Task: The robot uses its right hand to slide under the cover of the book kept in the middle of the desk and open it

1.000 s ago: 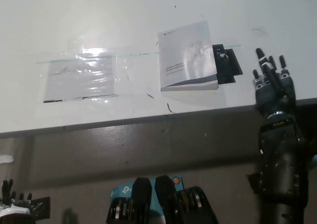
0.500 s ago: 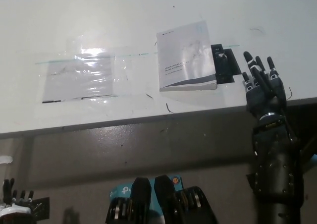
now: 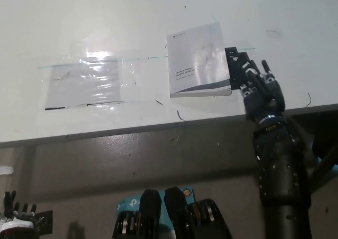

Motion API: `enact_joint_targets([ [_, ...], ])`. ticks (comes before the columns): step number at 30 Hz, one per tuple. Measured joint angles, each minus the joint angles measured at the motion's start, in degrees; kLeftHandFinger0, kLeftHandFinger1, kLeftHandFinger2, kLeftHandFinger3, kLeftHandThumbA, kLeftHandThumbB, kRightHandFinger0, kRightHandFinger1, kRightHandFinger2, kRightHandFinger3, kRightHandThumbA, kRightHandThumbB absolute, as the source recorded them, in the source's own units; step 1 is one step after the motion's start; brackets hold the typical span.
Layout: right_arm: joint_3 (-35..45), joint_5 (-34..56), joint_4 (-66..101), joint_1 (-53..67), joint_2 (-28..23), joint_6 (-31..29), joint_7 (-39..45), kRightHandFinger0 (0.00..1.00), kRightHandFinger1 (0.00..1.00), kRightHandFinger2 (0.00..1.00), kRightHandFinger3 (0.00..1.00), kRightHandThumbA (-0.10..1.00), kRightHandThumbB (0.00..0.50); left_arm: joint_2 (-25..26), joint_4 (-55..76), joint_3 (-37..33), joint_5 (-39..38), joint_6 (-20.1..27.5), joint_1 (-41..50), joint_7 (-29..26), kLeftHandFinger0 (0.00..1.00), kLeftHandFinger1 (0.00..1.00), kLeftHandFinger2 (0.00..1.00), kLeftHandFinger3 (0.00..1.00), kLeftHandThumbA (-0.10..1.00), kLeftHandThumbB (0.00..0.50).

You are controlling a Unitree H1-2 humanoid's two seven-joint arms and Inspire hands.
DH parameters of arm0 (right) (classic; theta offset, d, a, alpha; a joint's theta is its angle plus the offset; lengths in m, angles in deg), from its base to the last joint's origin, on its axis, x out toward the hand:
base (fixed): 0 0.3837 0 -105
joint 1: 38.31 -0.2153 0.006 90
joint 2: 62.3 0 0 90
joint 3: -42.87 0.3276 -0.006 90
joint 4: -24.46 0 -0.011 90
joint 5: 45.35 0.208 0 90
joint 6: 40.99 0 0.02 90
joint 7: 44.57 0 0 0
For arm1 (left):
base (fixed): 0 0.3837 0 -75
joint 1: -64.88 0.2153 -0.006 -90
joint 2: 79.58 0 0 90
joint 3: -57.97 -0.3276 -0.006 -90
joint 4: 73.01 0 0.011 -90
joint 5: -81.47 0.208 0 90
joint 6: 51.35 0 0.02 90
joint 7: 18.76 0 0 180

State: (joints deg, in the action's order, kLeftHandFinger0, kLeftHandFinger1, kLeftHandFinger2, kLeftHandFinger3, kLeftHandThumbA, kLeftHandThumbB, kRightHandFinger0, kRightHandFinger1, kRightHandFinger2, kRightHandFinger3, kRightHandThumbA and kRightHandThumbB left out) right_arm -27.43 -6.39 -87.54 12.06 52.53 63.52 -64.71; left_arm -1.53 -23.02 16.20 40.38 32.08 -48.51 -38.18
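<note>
A closed book with a pale grey cover lies flat in the middle of the white desk. A small black block sits against the book's right edge. My black right hand is open, fingers spread, over the desk's front edge just right of the book. Its fingertips overlap the black block, a short way from the cover's right edge. My white left hand rests low at the bottom left, below the desk, only partly in view.
A clear plastic sheet taped to the desk lies left of the book. The desk's front edge runs across the picture below the book. A dark floor strip lies beneath it.
My right hand has moved left along the desk's front edge, from well right of the book to right beside it, over the black block. The book has not moved.
</note>
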Motion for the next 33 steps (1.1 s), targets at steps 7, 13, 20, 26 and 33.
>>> enact_joint_targets([
  [7, -1.06, -1.50, -4.45, -2.62, 0.03, -0.65, 1.23, 0.82, 0.80, 0.83, 1.00, 1.00, 0.167, 0.01, 0.04, -0.29, -0.44, 0.00, 0.15, 0.08, 0.95, 0.96, 0.98, 1.00, 1.00, 0.021],
  [13, -1.21, -2.40, -5.52, -4.15, -0.02, -0.80, 1.46, 0.77, 0.78, 0.80, 0.98, 1.00, 0.148, 0.00, 0.09, -0.53, -0.69, -0.01, 0.57, 0.12, 0.97, 0.96, 0.97, 1.00, 1.00, 0.025],
  [20, -1.32, -3.54, -5.82, -4.36, 0.18, -0.81, 1.61, 0.75, 0.78, 0.81, 0.99, 1.00, 0.132, 0.01, 0.08, -0.53, -1.05, -0.01, 0.99, 0.08, 0.96, 0.97, 0.98, 1.00, 1.00, 0.029],
  [26, -1.58, -4.14, -6.69, -4.35, 0.92, -1.12, 2.53, 0.71, 0.75, 0.81, 0.98, 1.00, 0.130, 0.13, 0.08, -0.94, -1.14, -0.01, 0.98, 0.05, 0.95, 0.93, 0.90, 0.97, 1.00, 0.058],
  [33, -1.85, -4.49, -8.40, -4.43, 2.63, -1.81, 3.04, 0.70, 0.72, 0.79, 0.98, 1.00, 0.152, 0.41, 0.04, -1.30, -1.11, -0.01, 0.96, 0.00, 0.97, 0.97, 0.95, 1.00, 1.00, 0.040],
])
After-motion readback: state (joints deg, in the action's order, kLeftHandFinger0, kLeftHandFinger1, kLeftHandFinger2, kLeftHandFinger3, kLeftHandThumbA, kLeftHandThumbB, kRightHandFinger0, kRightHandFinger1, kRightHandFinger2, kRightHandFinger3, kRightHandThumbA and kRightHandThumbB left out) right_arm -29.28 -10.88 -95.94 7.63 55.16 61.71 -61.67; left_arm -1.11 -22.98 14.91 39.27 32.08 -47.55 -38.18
